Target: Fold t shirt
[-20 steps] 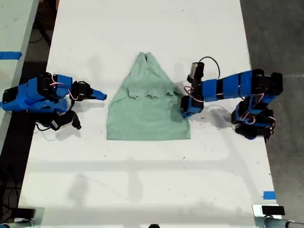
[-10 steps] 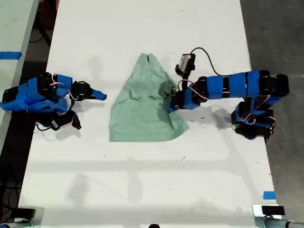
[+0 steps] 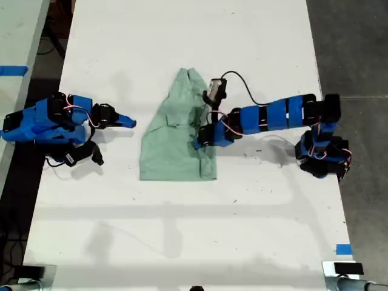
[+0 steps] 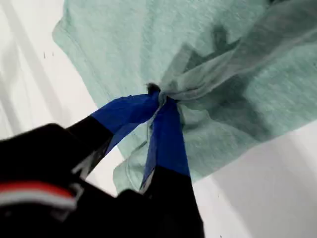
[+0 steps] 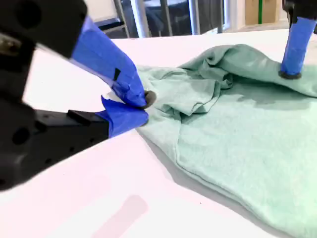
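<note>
The pale mint-green t shirt [image 3: 170, 151] lies mid-table, tapered end toward the far side. Its edge on the exterior view's right is lifted and drawn over the middle. My first gripper [image 3: 199, 142], on the arm reaching in from the exterior view's right, is shut on that bunched edge [image 4: 158, 94], holding it above the flat cloth [image 4: 148, 39]. My second gripper [image 3: 127, 122] hovers above the table at the exterior view's left, apart from the shirt. Its jaws are shut on nothing [image 5: 143, 105], and the shirt [image 5: 247, 139] lies just beyond them.
The white table [image 3: 182, 230] extends toward the camera and beyond the shirt. A second table with blue tape [image 3: 13, 70] stands at the exterior view's left, and dark floor [image 3: 357, 48] lies at its right. A black cable [image 3: 242, 82] loops off the first arm.
My first gripper has carried the shirt's edge from the exterior view's right toward the middle, folding that side over. The second arm has not moved.
</note>
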### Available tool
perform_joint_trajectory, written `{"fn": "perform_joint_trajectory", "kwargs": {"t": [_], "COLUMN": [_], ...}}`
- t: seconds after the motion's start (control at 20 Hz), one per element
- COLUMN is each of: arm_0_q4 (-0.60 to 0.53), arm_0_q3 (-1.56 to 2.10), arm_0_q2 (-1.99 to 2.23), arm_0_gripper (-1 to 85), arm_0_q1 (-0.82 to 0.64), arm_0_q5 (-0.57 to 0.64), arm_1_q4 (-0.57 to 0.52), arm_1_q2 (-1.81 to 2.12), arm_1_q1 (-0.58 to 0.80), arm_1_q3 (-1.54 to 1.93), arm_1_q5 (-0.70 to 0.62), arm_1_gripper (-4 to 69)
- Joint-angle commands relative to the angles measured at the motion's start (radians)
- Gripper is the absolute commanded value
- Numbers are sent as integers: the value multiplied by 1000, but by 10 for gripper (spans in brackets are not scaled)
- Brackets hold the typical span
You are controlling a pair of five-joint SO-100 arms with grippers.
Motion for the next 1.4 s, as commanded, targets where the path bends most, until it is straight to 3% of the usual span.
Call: {"fn": "perform_joint_trajectory", "kwargs": {"t": [0.0, 0.2, 0.3, 0.65, 1.05, 1.15, 1.25, 1.35], "arm_0_q4": [0, 0, 0, 9, -5, -5, -12, -81], "arm_0_q3": [6, 6, 6, 3, 40, 43, 41, 20], "arm_0_q2": [8, 8, 8, 8, 8, 8, 8, 8], "arm_0_gripper": [-1, -1, -1, 29, -1, -1, 18, 46], "arm_0_q1": [3, 3, 3, -20, 75, 103, 130, 71], "arm_0_q5": [-14, -14, -14, 5, -244, -255, -249, -264], "arm_1_q4": [109, 233, 284, 256, 212, 265, 413, 413], "arm_1_q2": [-69, 9, 112, 818, 1598, 1821, 2112, 2105], "arm_1_q1": [-29, -20, 0, 77, 132, 132, 155, 158], "arm_1_q3": [-215, -244, -175, 525, 1305, 1425, 1569, 1568], "arm_1_q5": [-5, 15, 2, 54, 80, 66, 60, 63], "arm_1_gripper": [66, 84, -25, -25, -24, -22, -22, -22]}}
